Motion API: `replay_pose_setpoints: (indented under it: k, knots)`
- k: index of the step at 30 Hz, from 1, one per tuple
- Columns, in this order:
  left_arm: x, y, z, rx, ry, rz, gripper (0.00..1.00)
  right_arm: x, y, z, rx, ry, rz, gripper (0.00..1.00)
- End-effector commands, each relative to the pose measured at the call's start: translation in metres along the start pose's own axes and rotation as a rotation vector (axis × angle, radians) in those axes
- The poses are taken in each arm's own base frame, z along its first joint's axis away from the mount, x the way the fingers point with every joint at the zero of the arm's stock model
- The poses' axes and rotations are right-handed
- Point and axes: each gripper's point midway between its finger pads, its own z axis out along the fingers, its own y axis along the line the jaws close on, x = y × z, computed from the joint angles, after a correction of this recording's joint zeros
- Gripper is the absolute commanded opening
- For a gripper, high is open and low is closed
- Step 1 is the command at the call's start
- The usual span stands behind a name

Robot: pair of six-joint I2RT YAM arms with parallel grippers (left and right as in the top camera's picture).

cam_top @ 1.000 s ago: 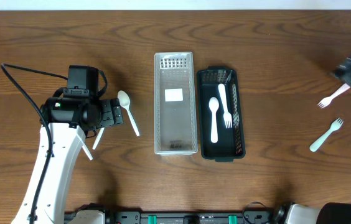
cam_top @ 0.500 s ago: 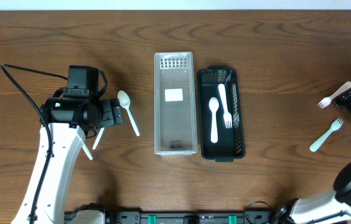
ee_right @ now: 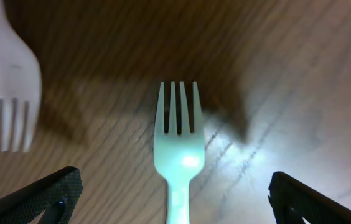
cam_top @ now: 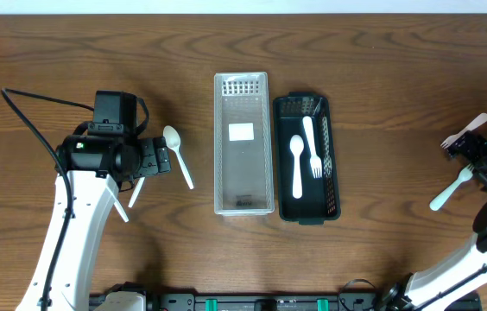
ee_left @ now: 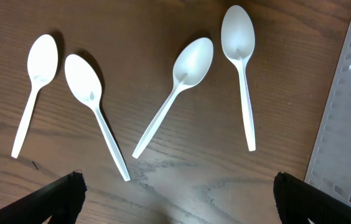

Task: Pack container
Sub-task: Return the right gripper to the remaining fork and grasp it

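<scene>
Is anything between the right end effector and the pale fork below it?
Nothing visible. The fork lies on bare table between the open fingers; a second fork sits off to one side, apart.

White spoon (cam_top: pixel 296 168), fork (cam_top: pixel 312 147) in black container (cam_top: pixel 283 186)

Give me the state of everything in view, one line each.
Clear container, open, no cutlery inside.
Black tray, holding a white spoon and white fork.
Four spoons, lying loose on the table.
Green fork, flat on the table, ungrasped.
Second fork, flat beside it.
Left gripper, open above the spoons.
Right gripper, open over the green fork.
</scene>
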Motion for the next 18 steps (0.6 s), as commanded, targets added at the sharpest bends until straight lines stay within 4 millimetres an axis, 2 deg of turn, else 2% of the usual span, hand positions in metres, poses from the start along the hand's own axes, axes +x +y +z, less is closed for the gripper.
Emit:
replay_pose_setpoints:
  k: [1,12,18]
  knots:
    - [-0.003,0.003,-0.001,-0.013,-0.005,-0.015,0.98,0.001,0.002,0.008,-0.02,0.013,-0.037,0.99]
    - [-0.003,0.003,-0.001,-0.013,-0.005,-0.015,0.98,-0.004,0.006,0.012,-0.036,-0.003,-0.07,0.99]
    - [-0.003,0.003,-0.001,-0.013,-0.005,-0.015,0.98,0.003,0.004,0.021,-0.031,0.006,-0.07,0.92]
